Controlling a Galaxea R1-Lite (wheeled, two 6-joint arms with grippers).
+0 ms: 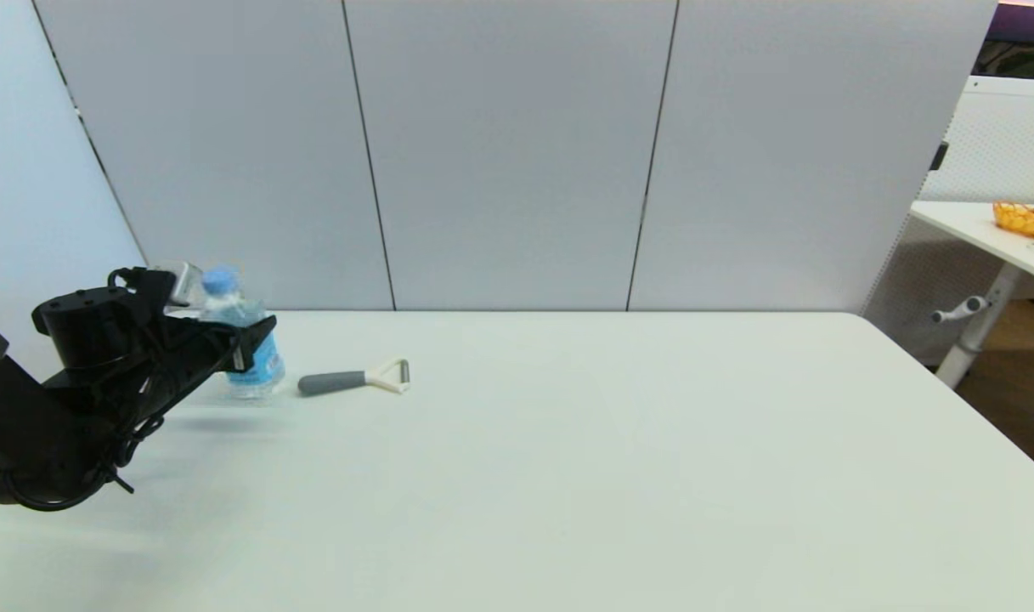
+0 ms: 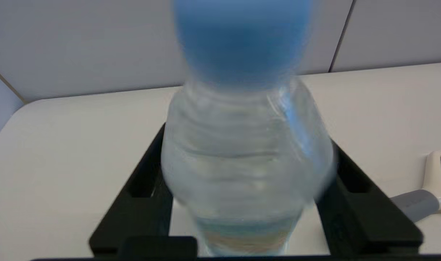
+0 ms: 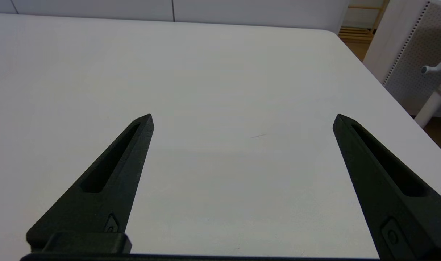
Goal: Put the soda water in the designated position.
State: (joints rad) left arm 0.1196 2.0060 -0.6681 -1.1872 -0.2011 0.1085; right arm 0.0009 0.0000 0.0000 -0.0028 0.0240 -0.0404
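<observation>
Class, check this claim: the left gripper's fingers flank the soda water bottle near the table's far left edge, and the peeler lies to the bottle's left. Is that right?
Not quite. The left gripper does have its fingers on either side of the soda water bottle, but the peeler lies to the bottle's right, not its left, as the head view shows.

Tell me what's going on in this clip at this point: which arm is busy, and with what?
The left gripper is at the far left of the white table, its fingers on either side of the soda water, a small clear bottle with a light-blue cap. Whether the bottle is off the table cannot be told. A grey-handled peeler lies on the table just to the bottle's right, apart from it. The right gripper is idle, open over bare tabletop nearer the table's right side, holding nothing.
</observation>
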